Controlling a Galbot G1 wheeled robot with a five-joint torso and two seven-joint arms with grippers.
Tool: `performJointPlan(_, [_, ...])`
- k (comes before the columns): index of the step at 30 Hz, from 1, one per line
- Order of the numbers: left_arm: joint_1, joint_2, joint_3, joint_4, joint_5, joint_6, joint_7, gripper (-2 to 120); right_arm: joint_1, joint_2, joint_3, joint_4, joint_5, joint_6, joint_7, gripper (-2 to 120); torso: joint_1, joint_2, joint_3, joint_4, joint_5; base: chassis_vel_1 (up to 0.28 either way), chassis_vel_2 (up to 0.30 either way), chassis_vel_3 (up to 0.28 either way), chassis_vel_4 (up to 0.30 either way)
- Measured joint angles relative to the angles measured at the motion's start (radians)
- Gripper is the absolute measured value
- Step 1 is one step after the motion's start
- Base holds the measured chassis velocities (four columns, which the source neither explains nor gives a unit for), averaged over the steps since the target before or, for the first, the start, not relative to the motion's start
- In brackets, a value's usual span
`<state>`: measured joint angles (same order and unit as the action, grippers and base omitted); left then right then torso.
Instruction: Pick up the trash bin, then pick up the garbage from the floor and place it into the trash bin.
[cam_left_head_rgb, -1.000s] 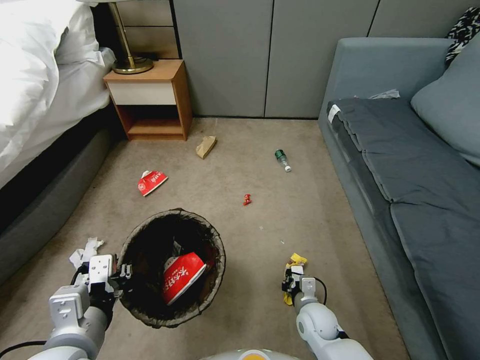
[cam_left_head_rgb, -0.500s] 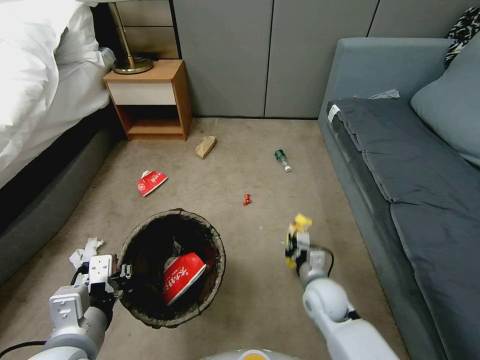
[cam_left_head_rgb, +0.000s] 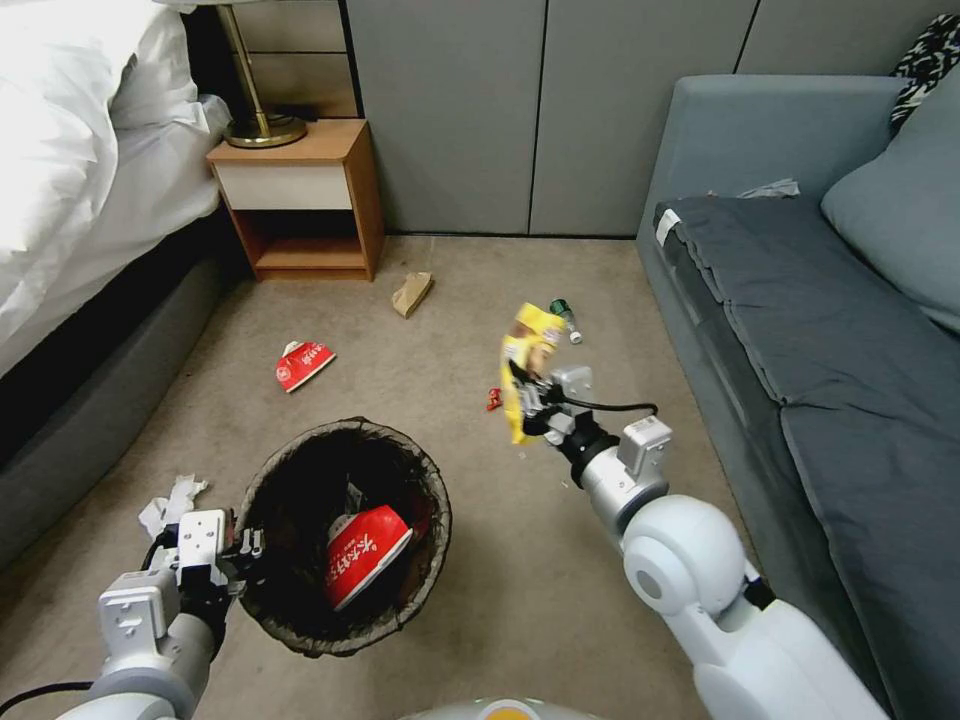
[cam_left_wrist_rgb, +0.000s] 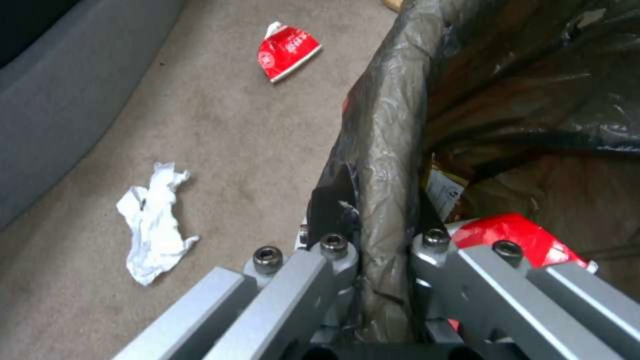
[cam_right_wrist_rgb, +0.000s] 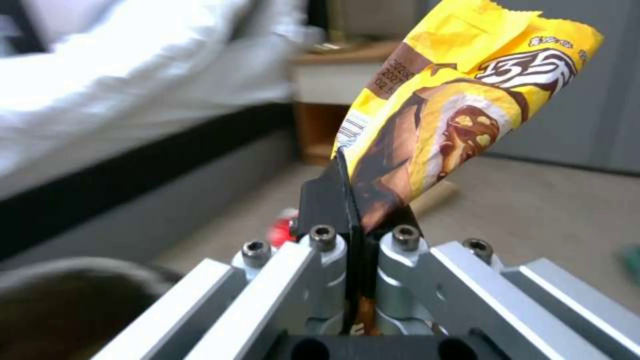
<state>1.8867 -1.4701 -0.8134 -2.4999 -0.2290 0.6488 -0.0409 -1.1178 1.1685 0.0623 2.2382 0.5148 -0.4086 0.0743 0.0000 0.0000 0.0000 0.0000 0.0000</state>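
The right gripper (cam_left_head_rgb: 527, 400), raised above the carpet to the right of the trash bin (cam_left_head_rgb: 345, 535), pinches a yellow wrapper (cam_left_head_rgb: 527, 365) tightly between closed fingers. The left gripper (cam_left_head_rgb: 240, 560) clamps the bin's bag-lined rim.

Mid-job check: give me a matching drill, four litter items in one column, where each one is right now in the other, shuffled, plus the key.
Items:
1. yellow wrapper
2. tissue
3. green bottle
4. paper scrap

Places:
A. floor, close by the sofa
B. floor, beside the left hand
C. floor, near the nightstand
D. pinched in the right hand, in the air

Pairs: 1-D, 2-B, 3-A, 4-C
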Motion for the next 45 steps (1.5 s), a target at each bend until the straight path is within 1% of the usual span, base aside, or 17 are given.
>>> performJointPlan(3, [0.001, 0.004, 0.000, 0.000, 0.000, 0.000, 0.000, 1, 0.069, -0.029, -0.096, 0.037, 0.084, -0.022, -0.006, 0, 0.000, 0.000, 0.000, -0.0001, 0.0000, 0.000, 0.000, 0.000, 0.000])
performJointPlan(4, [0.001, 0.004, 0.000, 0.000, 0.000, 0.000, 0.000, 1, 0.069, -0.029, -0.096, 0.037, 0.084, -0.022, -0.006, 0, 0.000, 0.000, 0.000, -0.0001, 0.0000, 0.000, 0.000, 0.000, 0.000])
performJointPlan(7, [0.001, 0.006, 0.001, 0.000, 0.000, 0.000, 0.000, 1, 0.118, -0.031, -0.198, 0.038, 0.117, -0.031, 0.010, 0, 0.000, 0.000, 0.000, 0.0000, -0.0001, 0.000, 0.000, 0.000, 0.000])
performJointPlan(11, [0.006, 0.019, 0.003, 0.000, 0.000, 0.002, 0.000, 1, 0.158, -0.019, -0.293, 0.035, 0.137, -0.044, 0.028, 0, 0.000, 0.000, 0.000, 0.0000, -0.0001, 0.000, 0.000, 0.000, 0.000])
performJointPlan(16, [0.016, 0.044, 0.010, 0.000, -0.002, 0.009, -0.001, 1, 0.177, -0.016, -0.369, 0.028, 0.144, -0.068, 0.043, 0, 0.000, 0.000, 0.000, 0.0000, -0.0001, 0.000, 0.000, 0.000, 0.000])
performJointPlan(22, [0.017, 0.052, 0.012, 0.000, -0.005, 0.014, -0.001, 1, 0.168, -0.046, -0.456, 0.013, 0.119, -0.092, 0.067, 0, 0.000, 0.000, 0.000, 0.0000, -0.0001, 0.000, 0.000, 0.000, 0.000])
performJointPlan(28, [0.016, 0.054, 0.012, 0.000, -0.007, 0.016, -0.001, 1, 0.149, -0.046, -0.484, 0.001, 0.081, -0.107, 0.078, 0, 0.000, 0.000, 0.000, -0.0001, 0.0000, 0.000, 0.000, 0.000, 0.000])
performJointPlan(30, [0.016, 0.055, 0.012, 0.000, -0.008, 0.016, -0.001, 1, 0.144, -0.041, -0.498, -0.005, 0.067, -0.110, 0.086, 8, 0.000, 0.000, 0.000, -0.0001, 0.0000, 0.000, 0.000, 0.000, 0.000])
performJointPlan(32, [0.015, 0.055, 0.012, 0.000, -0.009, 0.016, -0.001, 1, 0.142, -0.037, -0.502, -0.009, 0.063, -0.111, 0.093, 12, 0.000, 0.000, 0.000, 0.0000, 0.0000, 0.000, 0.000, 0.000, 0.000])
performJointPlan(34, [0.015, 0.056, 0.012, 0.000, -0.009, 0.016, -0.001, 1, 0.141, -0.027, -0.509, -0.016, 0.058, -0.112, 0.106, 24, 0.000, 0.000, 0.000, -0.0001, -0.0001, 0.000, 0.000, 0.000, 0.000])
performJointPlan(35, [0.015, 0.056, 0.012, 0.000, -0.009, 0.016, -0.001, 1, 0.141, -0.027, -0.509, -0.016, 0.058, -0.112, 0.106, 24, 0.000, 0.000, 0.000, -0.0001, -0.0001, 0.000, 0.000, 0.000, 0.000])
performJointPlan(38, [0.015, 0.056, 0.012, 0.000, -0.009, 0.016, -0.002, 1, 0.144, -0.009, -0.519, -0.019, 0.057, -0.114, 0.117, 39, 0.000, 0.000, 0.000, 0.0000, -0.0001, 0.000, 0.000, 0.000, 0.000])
performJointPlan(39, [0.015, 0.056, 0.012, 0.000, -0.009, 0.016, -0.002, 1, 0.144, -0.009, -0.519, -0.019, 0.057, -0.114, 0.117, 39, 0.000, 0.000, 0.000, 0.0000, -0.0001, 0.000, 0.000, 0.000, 0.000])
performJointPlan(41, [0.015, 0.056, 0.012, 0.000, -0.010, 0.016, -0.001, 1, 0.148, 0.002, -0.527, -0.019, 0.057, -0.115, 0.121, 45, 0.000, 0.000, 0.000, 0.0000, -0.0001, 0.000, 0.000, 0.000, 0.000])
performJointPlan(42, [0.015, 0.056, 0.012, 0.000, -0.010, 0.016, -0.001, 1, 0.150, 0.007, -0.531, -0.019, 0.057, -0.115, 0.123, 52, 0.000, 0.000, 0.000, 0.0000, 0.0000, 0.000, 0.000, 0.000, 0.000])
performJointPlan(43, [0.015, 0.056, 0.012, 0.000, -0.010, 0.016, -0.001, 1, 0.150, 0.007, -0.531, -0.019, 0.057, -0.115, 0.123, 52, 0.000, 0.000, 0.000, 0.0000, 0.0000, 0.000, 0.000, 0.000, 0.000])
performJointPlan(45, [0.014, 0.056, 0.012, 0.000, -0.011, 0.016, -0.001, 1, 0.154, 0.013, -0.537, -0.018, 0.057, -0.116, 0.126, 62, 0.000, 0.000, 0.000, 0.0000, -0.0001, 0.000, 0.000, 0.000, 0.000])
